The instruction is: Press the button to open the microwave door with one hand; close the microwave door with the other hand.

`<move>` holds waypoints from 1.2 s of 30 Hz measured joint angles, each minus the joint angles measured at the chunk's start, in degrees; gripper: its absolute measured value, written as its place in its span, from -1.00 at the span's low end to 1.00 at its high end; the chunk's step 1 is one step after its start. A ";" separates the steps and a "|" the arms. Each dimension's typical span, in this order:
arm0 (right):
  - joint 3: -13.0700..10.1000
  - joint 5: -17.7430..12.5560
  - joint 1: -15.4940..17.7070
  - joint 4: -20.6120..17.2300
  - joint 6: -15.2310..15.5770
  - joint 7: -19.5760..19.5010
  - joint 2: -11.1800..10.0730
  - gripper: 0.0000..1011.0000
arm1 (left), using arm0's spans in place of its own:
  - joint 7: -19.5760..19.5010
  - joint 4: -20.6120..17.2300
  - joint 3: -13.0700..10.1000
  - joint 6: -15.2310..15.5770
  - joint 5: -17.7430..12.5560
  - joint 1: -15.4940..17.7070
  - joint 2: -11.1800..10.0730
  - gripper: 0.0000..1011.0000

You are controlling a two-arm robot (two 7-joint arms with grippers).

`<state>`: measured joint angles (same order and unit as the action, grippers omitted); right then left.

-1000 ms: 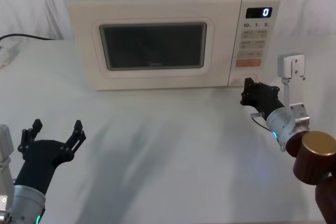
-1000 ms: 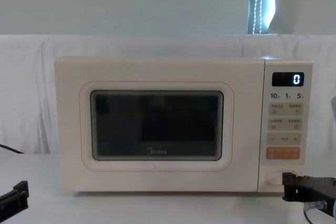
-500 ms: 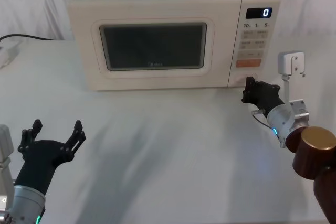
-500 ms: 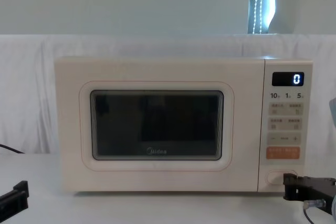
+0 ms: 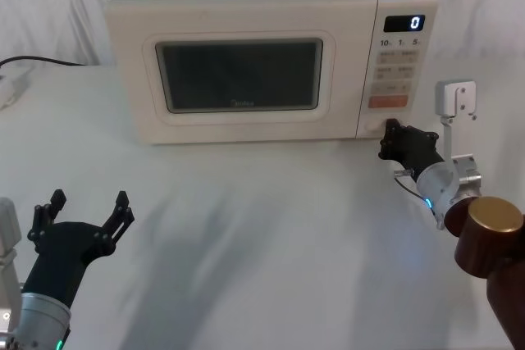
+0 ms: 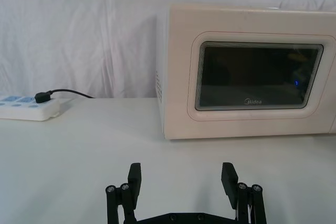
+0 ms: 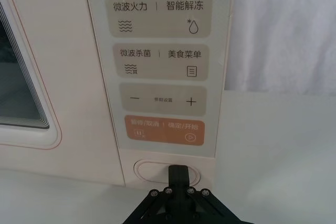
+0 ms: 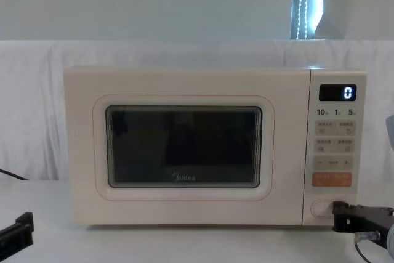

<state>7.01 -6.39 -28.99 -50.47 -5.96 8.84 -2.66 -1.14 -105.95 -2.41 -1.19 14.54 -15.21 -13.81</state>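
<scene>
I have the right claw (image 5: pixel 390 138) at the lower right corner of the microwave (image 5: pixel 246 6), its fingers brought together into a single tip. In the right wrist view that tip (image 7: pixel 179 173) sits against the button (image 7: pixel 157 170), the wide oval key at the bottom of the control panel (image 7: pixel 157 77), directly under the orange key (image 7: pixel 164 131). From the chest view the right claw (image 8: pixel 337 215) meets the button (image 8: pixel 320 208) from the side. The microwave door (image 5: pixel 238 79) is closed, flush with the microwave front, its dark window (image 8: pixel 183 146) facing me. The microwave display (image 8: pixel 337 93) reads 0. The left claw (image 5: pixel 86 212) hangs well in front of the microwave, over the counter (image 5: pixel 262 227), fingers (image 6: pixel 134 178) spread apart and holding nothing. A power strip (image 6: pixel 29 107) with one plug lies on the counter, off to the microwave's left side.
</scene>
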 joint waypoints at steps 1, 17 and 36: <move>-0.03 0.04 -0.16 0.21 -0.05 -0.02 0.06 -1.00 | 0.01 0.00 0.00 0.00 0.00 0.00 0.00 0.98; -0.11 0.48 -1.75 2.79 -0.97 0.03 0.63 -1.00 | 0.01 0.00 0.00 0.00 0.00 0.00 0.00 0.98; -0.05 1.12 -3.47 5.17 -1.44 0.18 1.03 -1.00 | 0.01 0.00 0.00 0.00 0.00 0.00 0.00 0.98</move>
<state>6.96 -5.27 -32.46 -45.30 -7.40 9.02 -1.63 -1.14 -105.95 -2.42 -1.19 14.54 -15.21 -13.81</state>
